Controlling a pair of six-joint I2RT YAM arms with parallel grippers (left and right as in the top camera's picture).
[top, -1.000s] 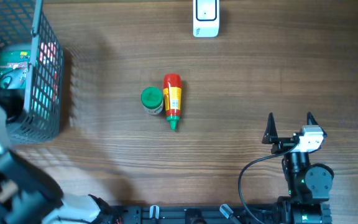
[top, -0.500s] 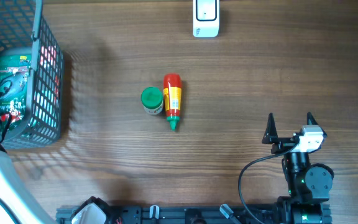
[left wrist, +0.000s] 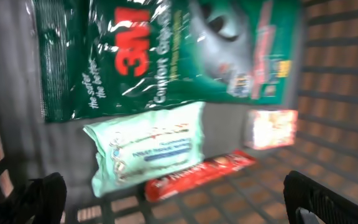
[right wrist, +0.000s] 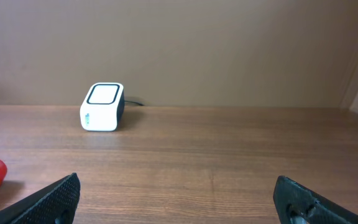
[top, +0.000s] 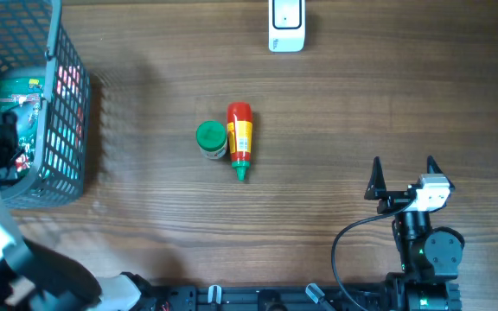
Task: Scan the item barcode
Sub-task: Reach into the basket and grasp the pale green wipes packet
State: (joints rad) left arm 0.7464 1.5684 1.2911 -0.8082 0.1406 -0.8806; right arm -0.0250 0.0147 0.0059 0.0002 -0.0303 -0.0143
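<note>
Nearest, the right fingers (top: 376, 179) stand open and empty above the bench (top: 318, 225), seemingly parked out of the way. The left fingers (left wrist: 39, 199) gape wide over the basket (top: 67, 104), gripping nothing, a green pack (left wrist: 160, 56) lying below. Mid-bench lie the bottle (top: 239, 138) and jar (top: 210, 136), touching, probably next for the scanner (top: 286, 22) at the far edge.
</note>
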